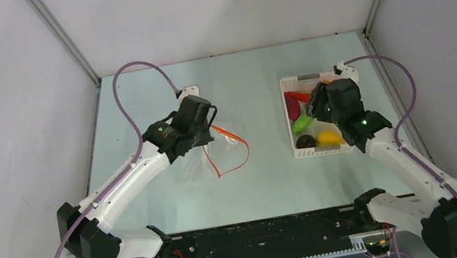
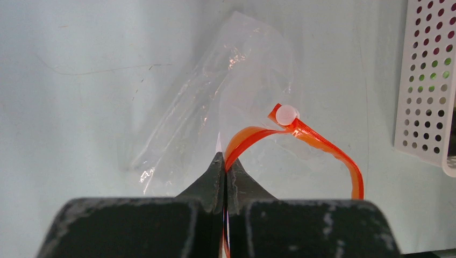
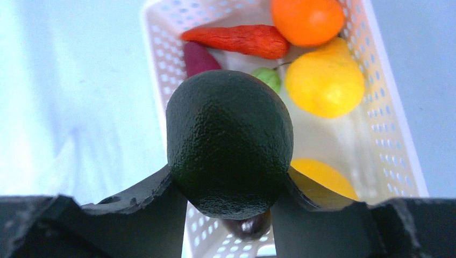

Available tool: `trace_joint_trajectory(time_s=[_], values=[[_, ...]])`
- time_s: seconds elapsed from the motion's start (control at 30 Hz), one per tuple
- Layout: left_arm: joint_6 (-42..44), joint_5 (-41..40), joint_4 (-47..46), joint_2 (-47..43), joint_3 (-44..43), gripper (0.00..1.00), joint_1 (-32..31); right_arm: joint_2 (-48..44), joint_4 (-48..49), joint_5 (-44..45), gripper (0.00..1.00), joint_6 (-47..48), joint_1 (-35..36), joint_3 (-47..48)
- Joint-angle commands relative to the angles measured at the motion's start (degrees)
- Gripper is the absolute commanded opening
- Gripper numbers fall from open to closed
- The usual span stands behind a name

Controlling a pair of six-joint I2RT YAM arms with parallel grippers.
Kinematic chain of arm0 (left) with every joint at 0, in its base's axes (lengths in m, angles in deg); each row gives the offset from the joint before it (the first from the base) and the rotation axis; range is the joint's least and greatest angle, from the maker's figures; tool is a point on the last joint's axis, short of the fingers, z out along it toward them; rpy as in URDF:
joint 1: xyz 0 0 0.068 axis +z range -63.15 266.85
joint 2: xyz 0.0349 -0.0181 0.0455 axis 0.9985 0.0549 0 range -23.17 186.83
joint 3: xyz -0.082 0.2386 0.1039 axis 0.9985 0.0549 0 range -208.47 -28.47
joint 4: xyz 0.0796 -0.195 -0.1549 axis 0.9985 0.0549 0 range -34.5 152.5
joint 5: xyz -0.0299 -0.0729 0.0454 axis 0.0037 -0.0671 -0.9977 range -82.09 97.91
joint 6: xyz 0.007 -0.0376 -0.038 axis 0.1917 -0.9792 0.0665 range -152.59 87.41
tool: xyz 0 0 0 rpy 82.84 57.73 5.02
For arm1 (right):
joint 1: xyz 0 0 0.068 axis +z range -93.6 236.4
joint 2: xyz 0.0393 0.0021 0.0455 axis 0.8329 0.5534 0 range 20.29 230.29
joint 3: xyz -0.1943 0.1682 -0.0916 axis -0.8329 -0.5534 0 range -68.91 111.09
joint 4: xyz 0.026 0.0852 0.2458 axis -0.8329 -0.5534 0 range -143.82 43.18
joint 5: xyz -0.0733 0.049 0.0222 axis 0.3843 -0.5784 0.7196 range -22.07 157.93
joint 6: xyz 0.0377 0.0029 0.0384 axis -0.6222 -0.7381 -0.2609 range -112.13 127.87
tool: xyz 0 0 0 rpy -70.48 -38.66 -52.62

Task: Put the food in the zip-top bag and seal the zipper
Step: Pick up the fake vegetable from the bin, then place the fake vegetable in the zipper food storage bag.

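Right wrist: dark-green piece (image 3: 229, 134) gripped by right gripper (image 3: 229, 178), jaws part-way apart, arm over white basket (image 3: 388, 141). Inside: two lemons (image 3: 324, 78), one orange (image 3: 307, 20), one chili (image 3: 236, 40), one purple piece (image 3: 198, 58), one green piece (image 3: 268, 78). Left arm reaches forward, left gripper (image 2: 224, 166) clamped tight on zipper (image 2: 322, 148), bag (image 2: 204, 107) slumped on table (image 1: 269, 171)
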Motion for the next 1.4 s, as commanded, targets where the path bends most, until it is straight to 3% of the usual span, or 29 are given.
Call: trace_joint_trajectory(time_s=[0.0,0.17,0.37,0.5,0.67,0.8,1.03,1.23,1.3,1.37], values=[[2.2,-2.2,5.8,-1.5,-4.8,0.00,-0.3,-7.0,5.1,-15.9,0.04,5.0,4.0,-0.2],[1.9,-0.9,4.7,-1.7,-4.8,0.00,-0.4,-8.2,12.9,-26.1,0.04,8.3,13.6,-0.2],[2.4,1.6,1.9,-5.2,-1.6,0.00,-0.2,-0.3,27.0,-33.3,0.07,7.6,28.2,0.8],[2.3,2.6,1.0,-7.0,-0.2,0.00,-0.2,9.4,31.9,-32.4,0.07,7.4,33.2,4.7],[2.0,4.2,0.8,-8.0,0.5,0.00,-0.2,16.6,30.1,-30.3,0.09,7.7,36.3,10.5],[2.0,5.3,0.0,-8.7,1.4,0.00,-0.2,21.0,26.6,-25.7,0.20,5.7,37.2,13.5],[1.9,5.6,-0.2,-8.9,1.6,0.00,-0.1,23.3,21.6,-20.3,0.54,5.4,38.6,15.9],[1.5,5.8,-1.2,-10.0,2.3,0.00,0.2,22.6,19.0,-18.4,0.64,6.5,39.3,16.0],[1.3,6.0,-1.5,-10.5,2.5,0.00,0.4,22.4,17.8,-17.4,0.72,7.4,40.1,16.1],[1.2,6.2,-1.9,-11.0,2.9,0.00,0.7,22.0,16.9,-16.3,0.86,8.3,40.7,16.4]])
